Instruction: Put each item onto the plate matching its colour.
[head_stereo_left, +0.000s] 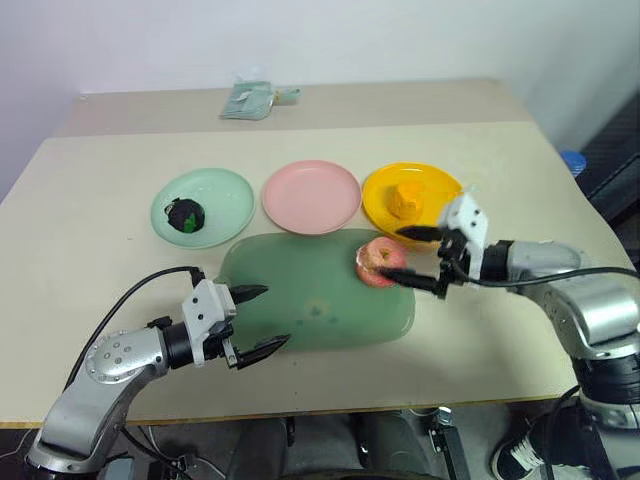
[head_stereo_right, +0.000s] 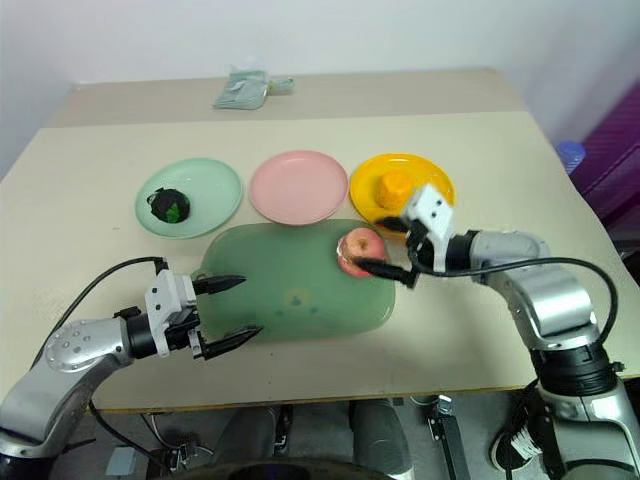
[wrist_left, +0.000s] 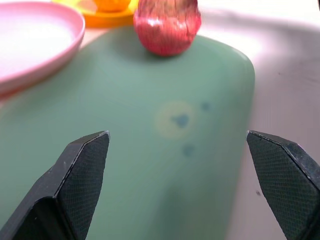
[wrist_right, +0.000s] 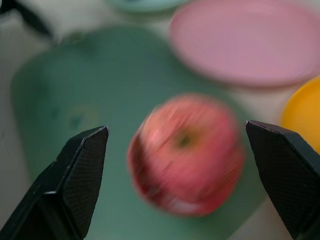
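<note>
A dull green tray (head_stereo_left: 300, 300) lies on the beige surface (head_stereo_left: 90, 240), a pale green packet (head_stereo_left: 250, 100) well apart at the far edge.

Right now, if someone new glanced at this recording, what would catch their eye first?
Most likely the pink-red toy apple, sitting on the right end of the dull green tray, with the right end effector open right beside it. Behind the tray stand three plates: the mint green plate holds the dark green item, the yellow plate holds the orange item, and the pink plate is bare.
</note>
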